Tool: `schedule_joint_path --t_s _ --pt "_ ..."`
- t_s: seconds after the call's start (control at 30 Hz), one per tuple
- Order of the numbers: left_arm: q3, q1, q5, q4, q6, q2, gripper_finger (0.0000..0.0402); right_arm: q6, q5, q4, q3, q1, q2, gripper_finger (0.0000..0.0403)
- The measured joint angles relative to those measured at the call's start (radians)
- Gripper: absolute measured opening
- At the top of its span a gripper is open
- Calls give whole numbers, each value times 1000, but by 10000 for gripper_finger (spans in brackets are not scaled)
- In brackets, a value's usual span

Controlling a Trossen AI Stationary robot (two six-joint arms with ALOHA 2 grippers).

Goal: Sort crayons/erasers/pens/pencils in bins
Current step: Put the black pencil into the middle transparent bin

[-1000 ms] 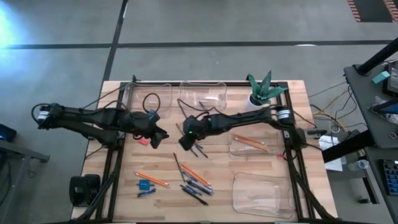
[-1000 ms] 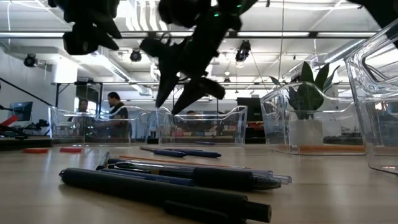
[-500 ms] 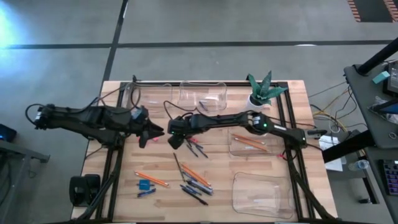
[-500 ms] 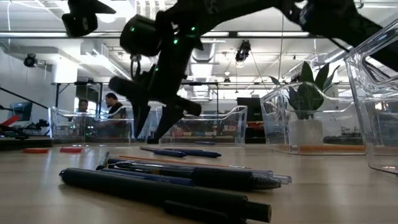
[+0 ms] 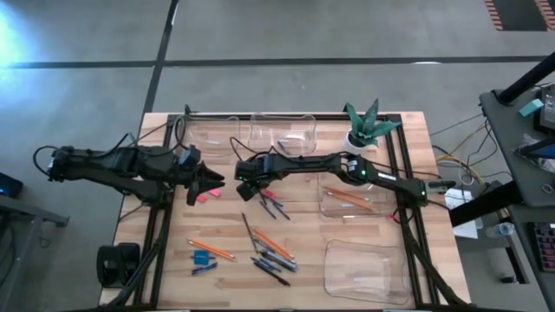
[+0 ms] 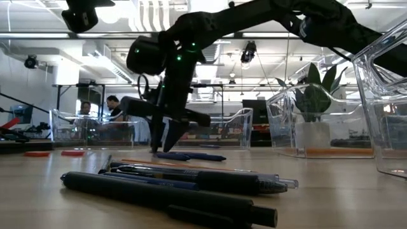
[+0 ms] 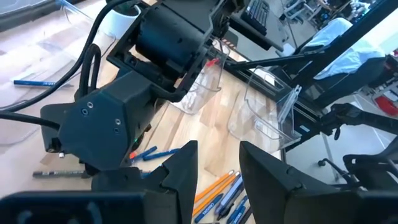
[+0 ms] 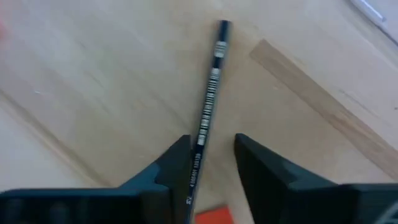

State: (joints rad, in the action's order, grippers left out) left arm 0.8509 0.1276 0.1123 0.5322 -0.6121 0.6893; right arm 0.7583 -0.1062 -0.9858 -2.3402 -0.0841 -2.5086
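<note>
My right gripper [image 5: 246,190] reaches across to the table's middle and points steeply down, open, its fingertips [image 6: 156,147] at the wood. A thin dark blue crayon [image 8: 211,87] with white print lies flat there, one end between the fingers, close to one of them. More blue sticks [image 5: 276,206] lie beside it. My left gripper [image 5: 211,180] hangs open above the table at mid left, nothing between its fingers [image 7: 186,168]. A pink eraser [image 5: 201,197] lies just below it. Orange pencils [image 5: 347,198] lie in the right bin [image 5: 328,208]. My right gripper stands astride the crayon's end [image 8: 198,155], coming from above and slanting from the table's right, with the fingers on either side of the stick. Whether a finger touches it I cannot tell. The crayon lies flat on the table.
Two clear bins [image 5: 208,134] [image 5: 282,132] stand at the far edge and another [image 5: 364,270] at the near right. A potted plant [image 5: 366,126] stands at the far right. Pens and pencils [image 5: 270,253], an orange pencil [image 5: 211,250] and a blue eraser [image 5: 204,256] lie near the front.
My right gripper has gone toward the table's left edge and down until its fingertips reach the wood at the blue crayon, and its fingers have drawn closer together. My left gripper has pulled back toward the left edge and risen.
</note>
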Motion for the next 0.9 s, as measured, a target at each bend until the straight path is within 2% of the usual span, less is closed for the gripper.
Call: schedule_joint_path --t_s 0.13,0.2,0.57,0.9 --pt "0 0 0 0 4 -1 105 -7 -4 -8 0 0 -6 36" --pt "0 0 0 -1 17 0 105 -16 -4 -7 0 1 -6 18" --pt "0 0 0 -1 18 7 105 -52 30 -9 7 16 49 12" --pt "-1 0 0 -1 17 14 105 -161 3 -57 6 53 237 11"
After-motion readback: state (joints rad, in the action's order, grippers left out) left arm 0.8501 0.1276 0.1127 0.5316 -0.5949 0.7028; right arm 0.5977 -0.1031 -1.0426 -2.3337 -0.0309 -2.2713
